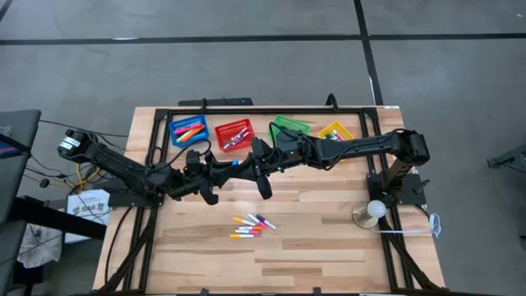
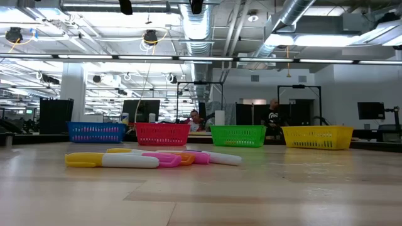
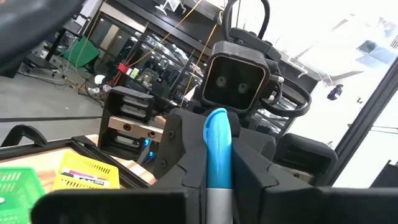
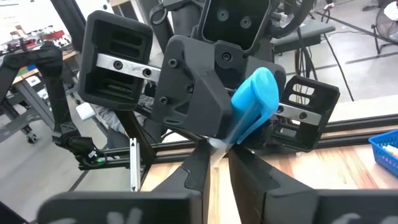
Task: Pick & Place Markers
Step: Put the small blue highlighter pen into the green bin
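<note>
A blue-capped marker stands roughly upright in the air over the middle of the table, between my two grippers. My left gripper comes from the table's left and my right gripper from the right. Both are shut on the marker. Several more markers in yellow, pink, orange and white lie in a loose heap on the table nearer the front edge. They also show in the low view. Only small dark parts of my grippers show at the top edge of the low view. My left gripper pinches the marker's pale body below the blue cap between its two fingers, coming about level from the table's left. The marker is clear of the table, cap up. My right gripper pinches the white body at its fingertips, just below the blue cap, coming about level from the table's right. The marker leans a little, cap up.
Four small mesh baskets stand in a row at the far edge: blue, red, green and yellow, some with markers in them. A white round thing on a stand is at the right. People sit beyond the table.
</note>
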